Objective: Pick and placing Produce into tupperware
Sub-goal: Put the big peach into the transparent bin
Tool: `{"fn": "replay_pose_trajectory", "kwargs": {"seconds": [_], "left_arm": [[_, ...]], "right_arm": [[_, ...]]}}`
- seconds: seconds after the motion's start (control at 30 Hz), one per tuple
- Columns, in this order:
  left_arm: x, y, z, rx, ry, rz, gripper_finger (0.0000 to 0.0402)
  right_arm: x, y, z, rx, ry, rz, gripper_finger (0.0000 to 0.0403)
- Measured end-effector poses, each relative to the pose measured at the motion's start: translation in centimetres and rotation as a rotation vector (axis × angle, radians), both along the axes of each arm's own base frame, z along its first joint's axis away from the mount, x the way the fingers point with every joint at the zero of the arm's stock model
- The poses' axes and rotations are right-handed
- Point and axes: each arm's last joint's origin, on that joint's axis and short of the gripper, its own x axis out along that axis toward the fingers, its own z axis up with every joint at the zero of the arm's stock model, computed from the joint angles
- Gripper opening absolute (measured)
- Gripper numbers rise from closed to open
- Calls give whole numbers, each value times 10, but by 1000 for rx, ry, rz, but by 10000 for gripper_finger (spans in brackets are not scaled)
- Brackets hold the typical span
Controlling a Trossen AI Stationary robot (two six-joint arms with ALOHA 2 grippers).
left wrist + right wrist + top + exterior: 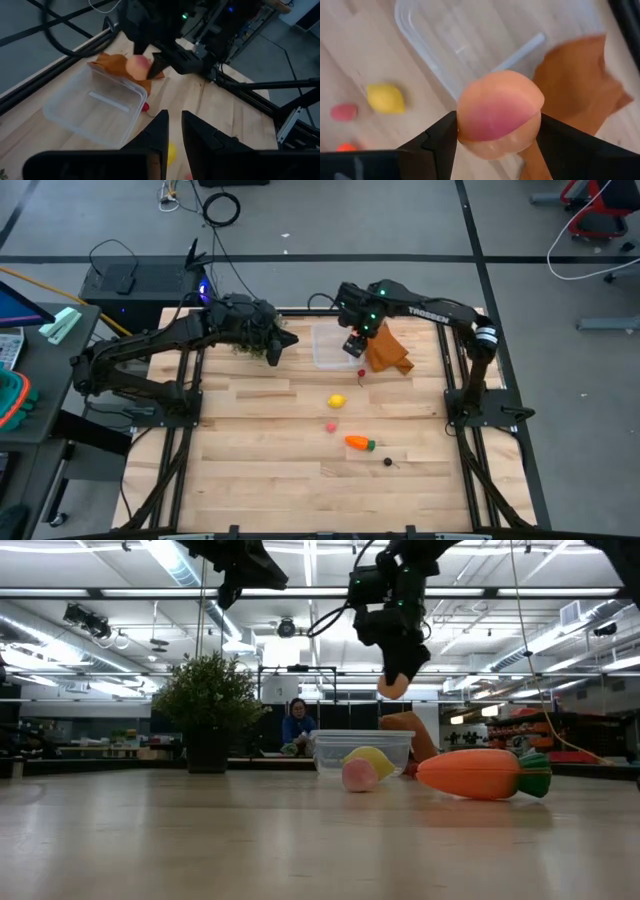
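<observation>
Gripping a peach-pink fruit [499, 114] between both fingers, the right gripper [357, 343] hangs above the clear tupperware's [332, 348] 3 o'clock edge, orange cloth [388, 352] just beyond. Lemon [337, 401], small pink fruit [331, 426], carrot [358, 443] and dark berry [388, 462] trail toward 5 o'clock on open tabletop. Left gripper [173, 131], at 9 o'clock, shows a narrow gap. The right arm reads "TROSSEN".

The worktop [260, 450] is made of pale wooden planks with a smooth, faintly shiny finish. A peach [499, 112] of smooth, matt plastic is clamped in the right tool [495, 131], whose fingers [440, 137] are matt black. Just beyond it, a box [95, 105] of clear, glossy plastic and a soft, creased orange cloth [575, 82] are seen.
</observation>
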Motion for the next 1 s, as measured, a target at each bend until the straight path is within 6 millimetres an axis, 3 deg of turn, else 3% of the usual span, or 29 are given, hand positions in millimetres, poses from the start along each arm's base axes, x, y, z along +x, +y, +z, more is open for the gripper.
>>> {"fn": "replay_pose_trajectory", "kwargs": {"seconds": [0.5, 1.0], "left_arm": [[0, 0, 0, -2, 4, 0, 66], [0, 0, 0, -8, 2, 2, 63]], "right_arm": [[45, -43, -5, -31, -50, 24, 211], [58, -62, -27, -9, -4, 4, 210]]}}
